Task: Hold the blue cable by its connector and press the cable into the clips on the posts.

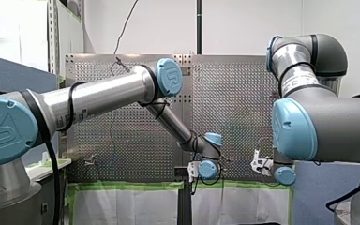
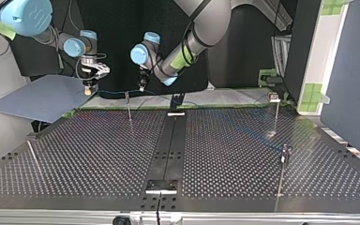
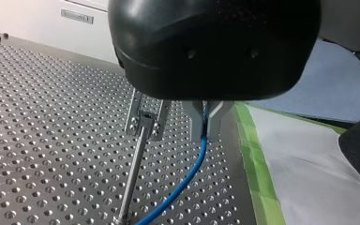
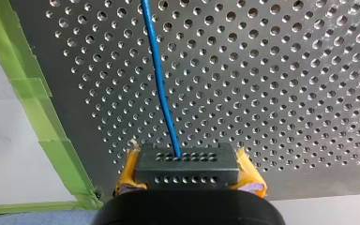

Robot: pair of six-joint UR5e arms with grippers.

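Grippers of both arms work along the far edge of the perforated table [image 2: 98, 154], seen here in the top view from left to right. At the left, my right gripper [image 2: 90, 89] is clamped on the dark connector [image 4: 187, 166], which sits squeezed between its yellow pads [image 4: 129, 171] in the right wrist view. From the connector the blue cable [image 2: 117, 92] runs level above the table to my left gripper [image 2: 142, 87]. Its metal fingers [image 3: 197, 119] are closed on the cable, which drops from them in a curve to the table. Just beside those fingers stands a thin post [image 3: 133, 178] topped by a clip [image 3: 145, 123]; the cable is outside the clip. Two more posts [image 2: 277, 115] stand at the right, well apart from both grippers.
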